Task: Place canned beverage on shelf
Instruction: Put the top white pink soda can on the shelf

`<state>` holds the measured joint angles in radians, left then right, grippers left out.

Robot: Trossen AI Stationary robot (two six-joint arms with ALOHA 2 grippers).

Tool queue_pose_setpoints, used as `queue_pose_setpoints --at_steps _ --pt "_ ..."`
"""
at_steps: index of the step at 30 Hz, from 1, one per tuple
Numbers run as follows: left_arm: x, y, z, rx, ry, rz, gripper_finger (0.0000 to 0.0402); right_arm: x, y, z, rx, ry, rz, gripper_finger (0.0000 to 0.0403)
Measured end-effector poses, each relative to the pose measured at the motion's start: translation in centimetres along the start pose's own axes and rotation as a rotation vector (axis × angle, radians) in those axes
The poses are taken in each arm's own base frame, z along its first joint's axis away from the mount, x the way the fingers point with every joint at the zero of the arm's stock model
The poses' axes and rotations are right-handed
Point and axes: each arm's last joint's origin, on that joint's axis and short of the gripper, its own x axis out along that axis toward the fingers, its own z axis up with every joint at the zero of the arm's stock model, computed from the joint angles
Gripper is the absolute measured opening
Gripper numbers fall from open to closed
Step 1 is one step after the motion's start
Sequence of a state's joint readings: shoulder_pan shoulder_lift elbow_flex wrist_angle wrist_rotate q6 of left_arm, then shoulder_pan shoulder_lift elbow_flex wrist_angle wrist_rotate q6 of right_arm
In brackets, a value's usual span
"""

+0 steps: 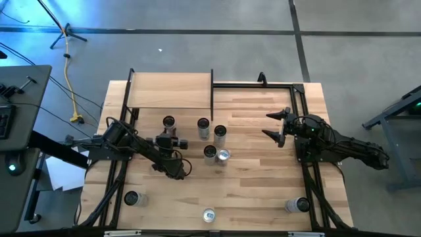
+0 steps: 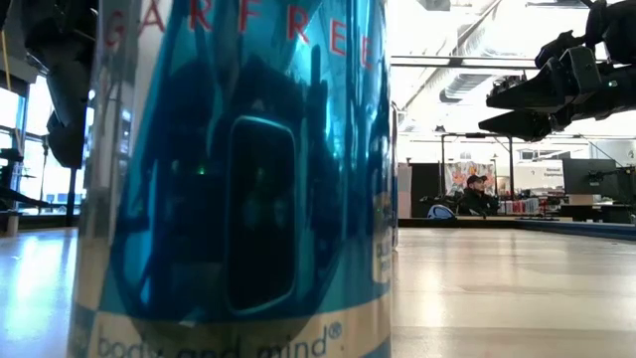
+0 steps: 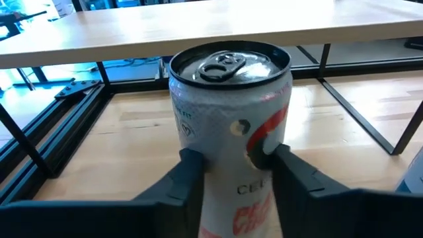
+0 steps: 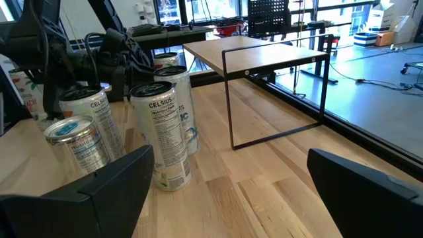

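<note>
A striped pale wooden plank tabletop [image 1: 250,191] fills the middle of the high view. A bare black metal frame of thin bars [image 1: 253,84] stands along its upper right edge. On the grey concrete floor [image 1: 197,46], upper left, lie a yellow cable [image 1: 70,85] and a black tripod stand [image 1: 66,33]. In the low view, a seated person in a dark cap [image 2: 477,196] shows right of centre, far behind.

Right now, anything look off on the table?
The cans in the middle cluster all stand upright. A front can stands right before the low camera, blocking much of that view. No spill or dent visible.
</note>
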<state>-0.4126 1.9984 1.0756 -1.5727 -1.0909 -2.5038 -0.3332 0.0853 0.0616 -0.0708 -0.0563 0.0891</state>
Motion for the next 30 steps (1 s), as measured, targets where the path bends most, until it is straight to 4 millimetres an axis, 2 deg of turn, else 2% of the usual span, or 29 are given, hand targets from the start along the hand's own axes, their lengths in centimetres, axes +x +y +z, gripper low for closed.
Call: queue_pose_setpoints --at_steps 15,30 --pt "-0.1 -0.12 0.04 -0.013 0.009 0.003 0.0003 0.0 0.0 0.0 0.0 0.0 0.0 0.0387" --pt "-0.28 0.15 -0.16 -0.051 0.061 0.072 0.0026 0.0 0.0 0.0 0.0 0.0 -0.001 0.0387"
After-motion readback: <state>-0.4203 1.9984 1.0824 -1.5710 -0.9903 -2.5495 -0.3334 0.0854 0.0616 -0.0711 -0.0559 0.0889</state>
